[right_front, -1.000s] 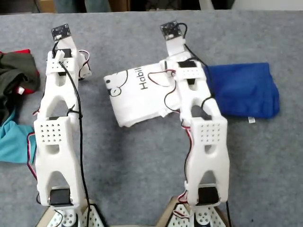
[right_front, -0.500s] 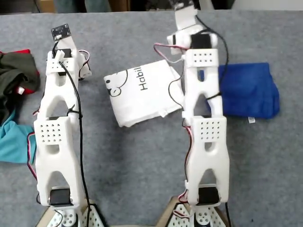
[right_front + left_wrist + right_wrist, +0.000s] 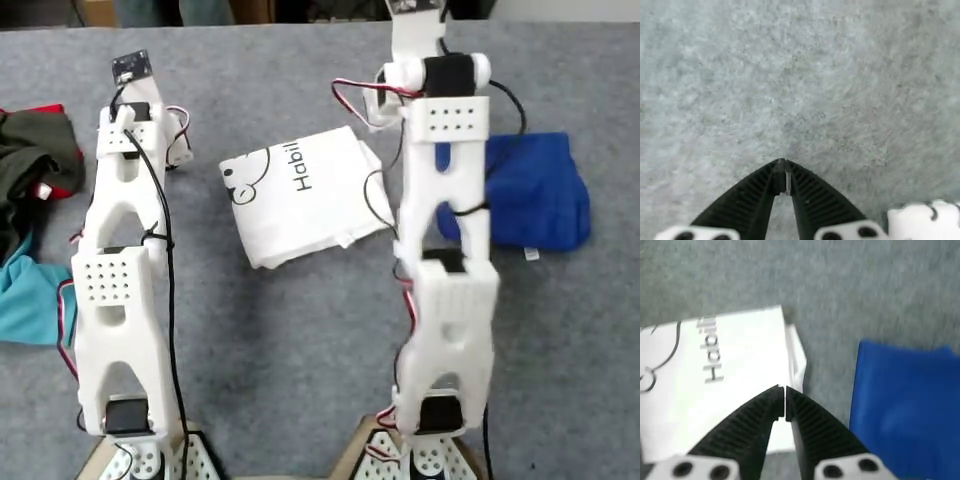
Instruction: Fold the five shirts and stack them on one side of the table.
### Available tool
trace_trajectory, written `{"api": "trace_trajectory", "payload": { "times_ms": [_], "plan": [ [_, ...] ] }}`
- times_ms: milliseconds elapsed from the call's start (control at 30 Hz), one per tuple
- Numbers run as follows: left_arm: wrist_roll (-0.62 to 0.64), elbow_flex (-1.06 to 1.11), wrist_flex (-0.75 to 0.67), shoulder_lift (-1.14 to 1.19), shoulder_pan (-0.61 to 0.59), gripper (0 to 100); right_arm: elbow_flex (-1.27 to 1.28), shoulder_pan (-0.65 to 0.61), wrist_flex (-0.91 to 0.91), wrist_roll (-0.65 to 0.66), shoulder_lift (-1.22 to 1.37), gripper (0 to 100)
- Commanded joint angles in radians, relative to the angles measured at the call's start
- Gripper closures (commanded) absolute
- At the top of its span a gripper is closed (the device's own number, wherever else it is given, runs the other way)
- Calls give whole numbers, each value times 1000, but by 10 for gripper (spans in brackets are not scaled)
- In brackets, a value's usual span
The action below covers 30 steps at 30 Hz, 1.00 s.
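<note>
Over table (image 3: 300, 350), holds right end effector (image 3: 784, 400) clenched empty above folded white shirt (image 3: 300, 200), probably for stacking onto blue shirt (image 3: 535, 195), with left end effector (image 3: 782, 175) clenched too.

A robotics lab, seemingly: left arm (image 3: 118, 290) and right arm (image 3: 447, 300) (wires exposed) on a grey felt table (image 3: 280, 340).

Closed tool (image 3: 784, 399) over white shirt (image 3: 715, 375) — blue shirt (image 3: 905, 405) beside.
</note>
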Motion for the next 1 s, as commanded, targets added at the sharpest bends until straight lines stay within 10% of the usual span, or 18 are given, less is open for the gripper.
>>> {"api": "trace_trajectory", "payload": {
  "times_ms": [0, 367, 967],
  "plan": [
    [-28, -171, 100, -23, -5, 971, 360, -25, -14, -106, -272, 982],
    [-25, -232, 98, 23, -74, 970, 837, -49, -204, -486, -314, 633],
    [8, -232, 94, 32, -90, 969, 754, -63, -397, -540, 113, 655]
  ]
}}
